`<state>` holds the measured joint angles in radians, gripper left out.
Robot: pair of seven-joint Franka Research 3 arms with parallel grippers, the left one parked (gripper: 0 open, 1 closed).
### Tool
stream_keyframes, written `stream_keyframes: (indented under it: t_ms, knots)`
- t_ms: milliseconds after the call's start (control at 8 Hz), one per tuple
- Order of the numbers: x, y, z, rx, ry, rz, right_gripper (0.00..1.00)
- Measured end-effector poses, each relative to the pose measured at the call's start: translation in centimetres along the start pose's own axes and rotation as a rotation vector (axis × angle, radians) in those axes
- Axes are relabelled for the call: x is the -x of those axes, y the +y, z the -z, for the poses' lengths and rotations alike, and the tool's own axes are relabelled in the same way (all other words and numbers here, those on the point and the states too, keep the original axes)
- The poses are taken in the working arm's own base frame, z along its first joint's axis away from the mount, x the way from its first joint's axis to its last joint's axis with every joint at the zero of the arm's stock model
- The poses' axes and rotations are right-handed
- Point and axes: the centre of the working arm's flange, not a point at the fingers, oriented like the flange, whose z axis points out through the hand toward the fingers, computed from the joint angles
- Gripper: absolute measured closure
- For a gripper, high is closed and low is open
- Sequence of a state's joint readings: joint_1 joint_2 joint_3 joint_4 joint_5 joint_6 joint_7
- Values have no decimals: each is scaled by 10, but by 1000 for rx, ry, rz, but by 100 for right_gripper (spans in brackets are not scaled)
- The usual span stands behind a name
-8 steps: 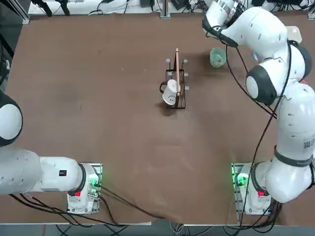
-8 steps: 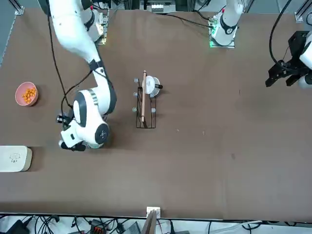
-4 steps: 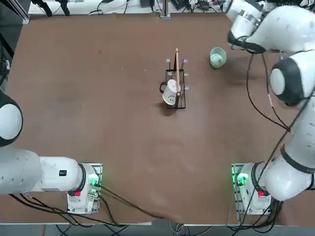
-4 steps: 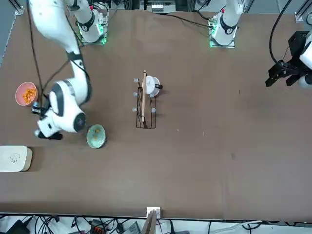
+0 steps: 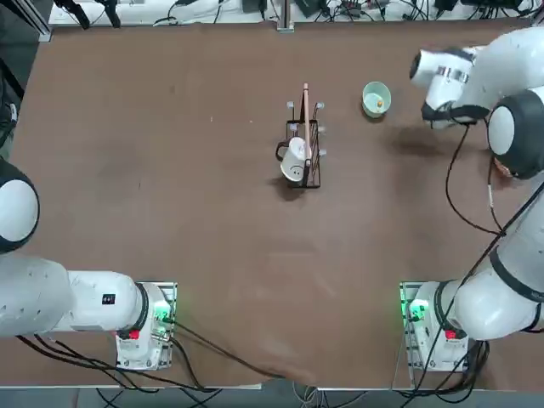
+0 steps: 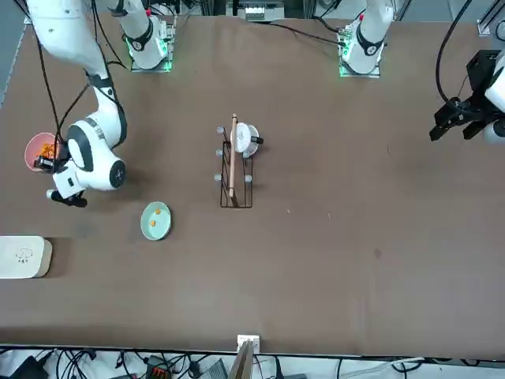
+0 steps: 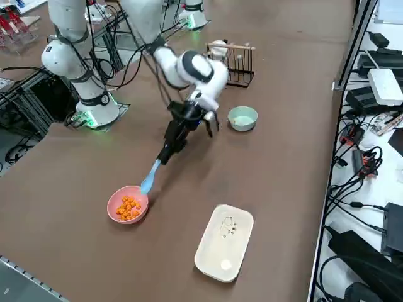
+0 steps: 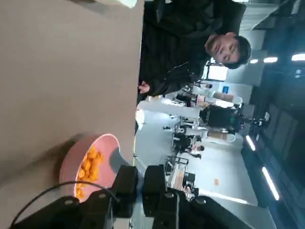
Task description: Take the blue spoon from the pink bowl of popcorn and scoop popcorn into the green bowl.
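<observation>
In the right side view my right gripper (image 7: 165, 153) is shut on the handle of the blue spoon (image 7: 150, 178). The spoon slants down, and its scoop end is just over the near rim of the pink bowl (image 7: 128, 206). Orange popcorn (image 7: 128, 207) lies inside that bowl. The green bowl (image 7: 242, 117) stands apart, behind the gripper, and holds a couple of popcorn pieces (image 6: 158, 211). In the wrist view both fingers (image 8: 126, 183) sit pressed together above the pink bowl (image 8: 81, 157). In the front view the arm covers part of the pink bowl (image 6: 33, 151).
A white rounded box (image 7: 223, 242) lies beside the pink bowl near the table edge. A black wire rack (image 5: 303, 149) with a white mug (image 5: 294, 160) stands mid-table. A person (image 8: 209, 47) stands beyond the table edge.
My right arm has swung away from the green bowl toward the pink bowl, carrying the spoon. The green bowl, covered by the arm a second ago, now shows with popcorn inside.
</observation>
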<state>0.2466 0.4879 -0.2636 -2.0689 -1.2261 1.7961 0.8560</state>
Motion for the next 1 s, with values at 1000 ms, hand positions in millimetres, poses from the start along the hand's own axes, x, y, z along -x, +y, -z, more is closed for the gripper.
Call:
stream_keyframes:
  t_ms: [1000]
  knots:
    - [27,-38,-58,-21,-59,-5,53]
